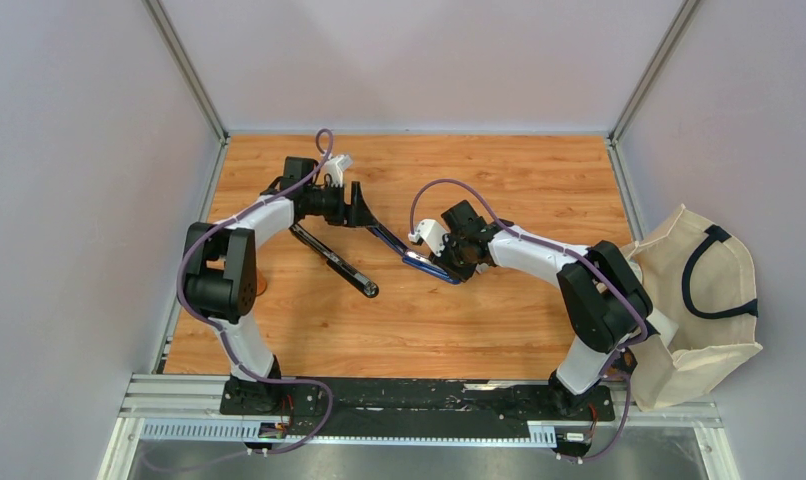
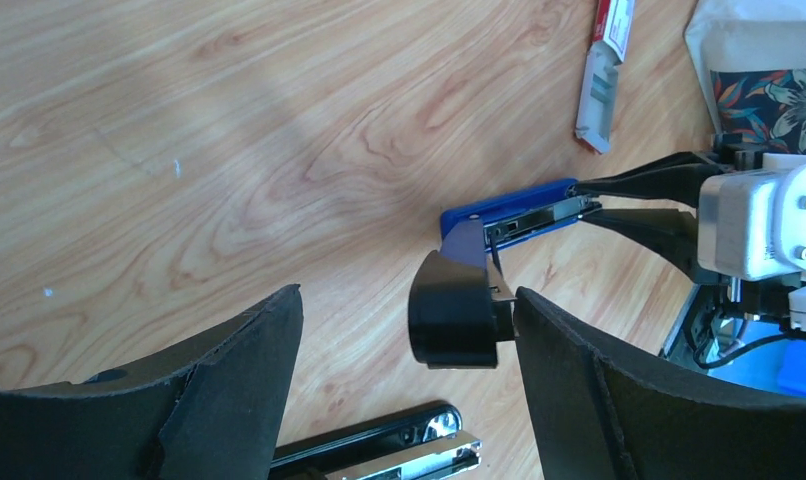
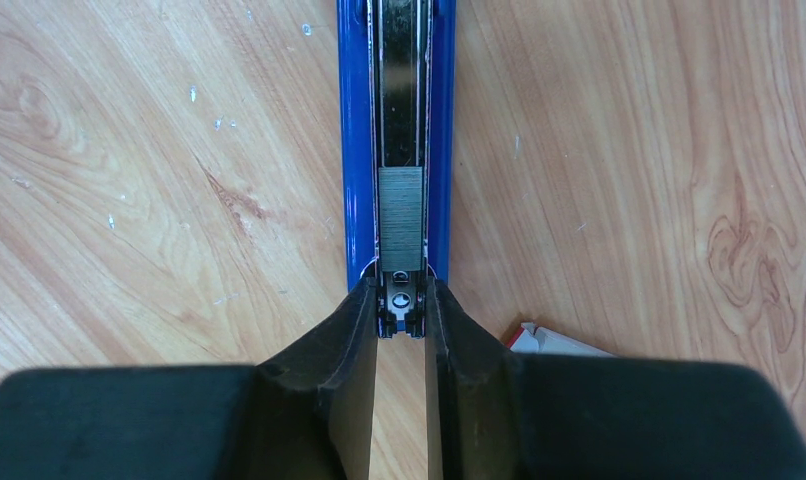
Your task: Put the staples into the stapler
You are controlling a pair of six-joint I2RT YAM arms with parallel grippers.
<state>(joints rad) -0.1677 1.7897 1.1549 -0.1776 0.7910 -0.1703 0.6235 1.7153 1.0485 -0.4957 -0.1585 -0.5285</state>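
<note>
Presently, staples (image 3: pixel 400 215): one grey strip, laid in the open channel of the blue stapler (image 3: pixel 354 150). Its near end is clamped by the right gripper (image 3: pixel 400 295). The left gripper (image 2: pixel 409 295) is held wide beside the far end. The box (image 2: pixel 604 70) is laid on the bench (image 2: pixel 179 120) nearby.

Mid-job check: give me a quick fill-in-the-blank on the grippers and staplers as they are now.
The right gripper is shut on the ___ stapler.
The left gripper stands ___.
A grey strip of ___ lies in that stapler's channel.
The other stapler on the table is ___.
Missing words: blue; open; staples; black.
</note>
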